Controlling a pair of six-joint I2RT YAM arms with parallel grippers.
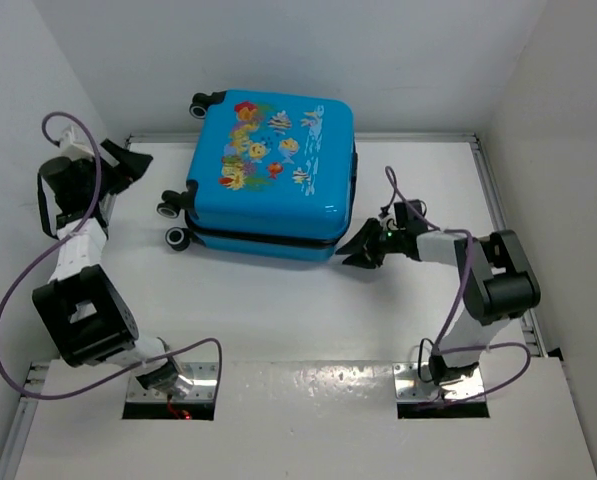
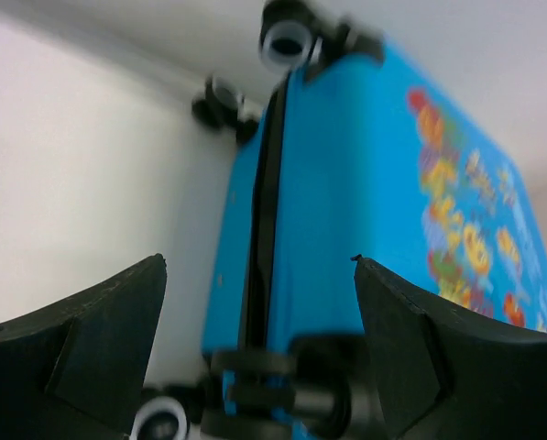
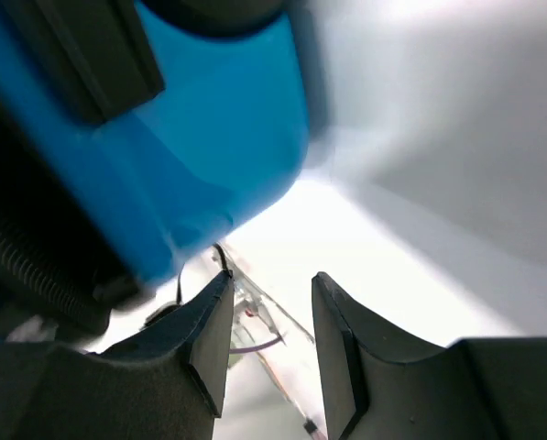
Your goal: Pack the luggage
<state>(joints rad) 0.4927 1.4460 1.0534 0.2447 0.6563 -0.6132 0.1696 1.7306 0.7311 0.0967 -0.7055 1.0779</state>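
Note:
The luggage (image 1: 270, 175) is a bright-blue hard-shell suitcase with fish prints, lying closed and flat at the back middle of the table, wheels (image 1: 178, 236) to the left. My left gripper (image 1: 128, 165) is open and empty at the far left, apart from the wheels; in its wrist view the luggage (image 2: 346, 202) with its black zipper band (image 2: 259, 229) shows between the open fingers (image 2: 99, 348). My right gripper (image 1: 355, 248) is open and empty at the luggage's front right corner; the blue shell (image 3: 200, 137) fills the upper left of its wrist view, next to its fingers (image 3: 204, 344).
White walls enclose the table on the left, back and right. A metal rail (image 1: 498, 220) runs along the right edge. Purple cables (image 1: 38, 280) loop from both arms. The arm bases (image 1: 168, 385) sit at the near edge.

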